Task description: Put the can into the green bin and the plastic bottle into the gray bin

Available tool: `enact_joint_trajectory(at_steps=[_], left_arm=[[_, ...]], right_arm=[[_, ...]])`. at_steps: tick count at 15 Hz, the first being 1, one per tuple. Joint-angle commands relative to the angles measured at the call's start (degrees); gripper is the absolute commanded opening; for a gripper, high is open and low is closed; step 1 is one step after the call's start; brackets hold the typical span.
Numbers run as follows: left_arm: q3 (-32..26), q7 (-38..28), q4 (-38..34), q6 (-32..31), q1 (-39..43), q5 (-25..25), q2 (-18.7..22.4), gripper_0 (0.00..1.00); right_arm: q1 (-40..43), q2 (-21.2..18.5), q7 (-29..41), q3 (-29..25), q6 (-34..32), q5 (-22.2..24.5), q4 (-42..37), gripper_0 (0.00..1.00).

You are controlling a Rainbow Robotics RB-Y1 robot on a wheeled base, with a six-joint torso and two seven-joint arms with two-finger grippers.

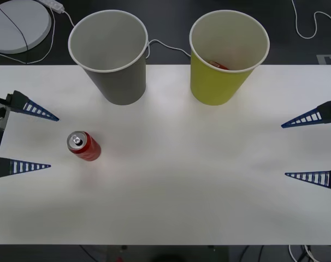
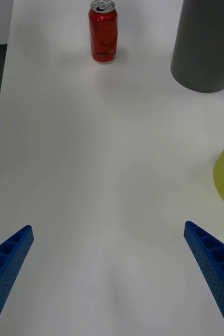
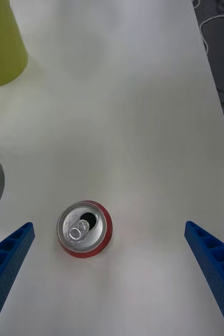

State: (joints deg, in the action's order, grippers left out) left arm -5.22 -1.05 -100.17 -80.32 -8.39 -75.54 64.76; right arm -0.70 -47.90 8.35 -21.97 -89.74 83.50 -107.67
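A wide white bench (image 1: 171,191) carries everything, its far edge meeting a dark floor. On that floor at the far left lies a round pale-gray disc (image 1: 18,24), cut off by the frame, with a white power strip (image 1: 53,4) and thin white cables (image 1: 165,46) trailing behind the cups.

At the left edge the left gripper (image 1: 51,142) hangs high over the bench, its blue ribbed fingers (image 3: 7,262) spread wide apart and holding nothing. Just right of it stands the small red soda can with a silver top and pull tab (image 1: 83,146), upright on the bench and touching neither finger; the left wrist view looks down on its opened top (image 3: 84,227).

Farther back, the large gray tapered paper cup, the gray bin (image 1: 111,54), stands upright with a white inside. To its right, well apart, stands the large yellow-green tapered paper cup, the green bin (image 1: 226,57). A small red thing (image 1: 219,65) shows deep inside it against the near wall, mostly hidden by the rim, too little to identify.

At the right edge the right gripper (image 1: 284,150) hangs with its fingers (image 2: 211,257) likewise spread and empty, well apart from the can.
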Motion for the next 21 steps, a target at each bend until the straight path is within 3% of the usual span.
enact_joint_trajectory(at_steps=[1, 14, 21], left_arm=[[0.9, 1.1, 5.5, 0.9, 0.0, 4.8, 0.0, 1.0], [18.8, 34.3, 34.1, 7.3, -0.2, 34.1, -0.3, 1.0], [26.9, 46.7, 47.0, 7.3, -3.1, 44.8, -6.0, 1.0]], right_arm=[[0.0, 0.0, 0.0, 0.0, 0.0, 0.0, 0.0, 1.0], [0.0, 0.0, 0.0, 0.0, 0.0, 0.0, 0.0, 1.0], [0.0, 0.0, 0.0, 0.0, 0.0, 0.0, 0.0, 1.0]])
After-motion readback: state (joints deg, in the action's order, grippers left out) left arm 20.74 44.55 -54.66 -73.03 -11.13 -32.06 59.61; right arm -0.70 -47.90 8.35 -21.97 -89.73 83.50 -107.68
